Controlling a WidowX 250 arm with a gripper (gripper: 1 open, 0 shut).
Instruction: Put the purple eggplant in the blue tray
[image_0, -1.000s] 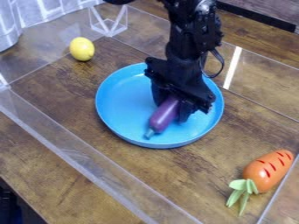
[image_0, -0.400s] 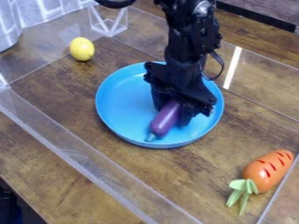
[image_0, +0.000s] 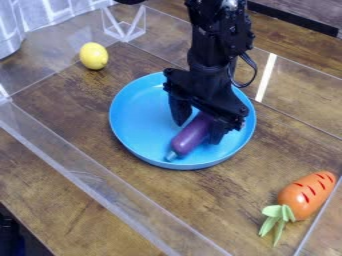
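There is one big brown table (image_0: 160, 190). One black robot arm reaches down over it, and its pincer (image_0: 203, 112) is open above the dish, its two fingers apart. One round blue tray (image_0: 134, 130) sits on the table. In it is one thing, the purple eggplant (image_0: 190, 138), lying between the fingers with its blue-green end toward the front rim. One orange carrot (image_0: 307, 195) with green leaves lies outside, at the right. One yellow lemon-like toy (image_0: 94, 56) is outside too, at the back left.
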